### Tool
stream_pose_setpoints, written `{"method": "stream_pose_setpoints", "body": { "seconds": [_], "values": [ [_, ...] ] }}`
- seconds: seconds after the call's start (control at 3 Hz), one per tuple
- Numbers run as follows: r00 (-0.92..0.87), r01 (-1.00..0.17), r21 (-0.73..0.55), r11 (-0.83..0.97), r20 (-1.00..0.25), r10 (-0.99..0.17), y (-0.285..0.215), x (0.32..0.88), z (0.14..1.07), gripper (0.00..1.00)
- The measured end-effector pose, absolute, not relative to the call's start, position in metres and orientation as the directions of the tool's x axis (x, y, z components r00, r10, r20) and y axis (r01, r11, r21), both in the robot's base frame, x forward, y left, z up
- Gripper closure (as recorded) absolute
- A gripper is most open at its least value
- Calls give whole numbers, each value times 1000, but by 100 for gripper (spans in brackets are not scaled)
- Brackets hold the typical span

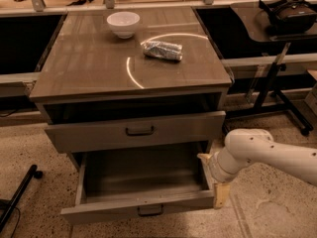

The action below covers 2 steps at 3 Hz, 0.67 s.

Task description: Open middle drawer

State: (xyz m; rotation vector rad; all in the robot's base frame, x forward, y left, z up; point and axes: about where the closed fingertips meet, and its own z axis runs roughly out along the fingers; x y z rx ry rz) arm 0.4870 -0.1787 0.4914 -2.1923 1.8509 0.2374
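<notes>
Middle drawer point(133, 132) is centre frame, just under the cabinet point(89, 68) top w/ a dark gap above it. Its front sticks out only slightly, w/ a small dark bar handle in the mid. Bottom drawer point(138, 205), lower centre, stands well out. Gripper point(214, 180) is lower right, at that bottom drawer's right-hand wall, apart from the middle drawer's handle; it's open. White arm point(267, 155) enters from the right edge. White bowl point(123, 23) & silvery packet point(163, 50) sit on top, upper centre.
</notes>
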Motion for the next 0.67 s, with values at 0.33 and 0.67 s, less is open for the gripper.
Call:
{"method": "stream_pose_setpoints", "body": {
  "seconds": [0.33,0.67],
  "values": [
    [177,-981,-121,-151,-239,-955,-210,495,554,0],
    [147,-984,-132,-121,-206,-967,-239,502,600,0]
  ]
}}
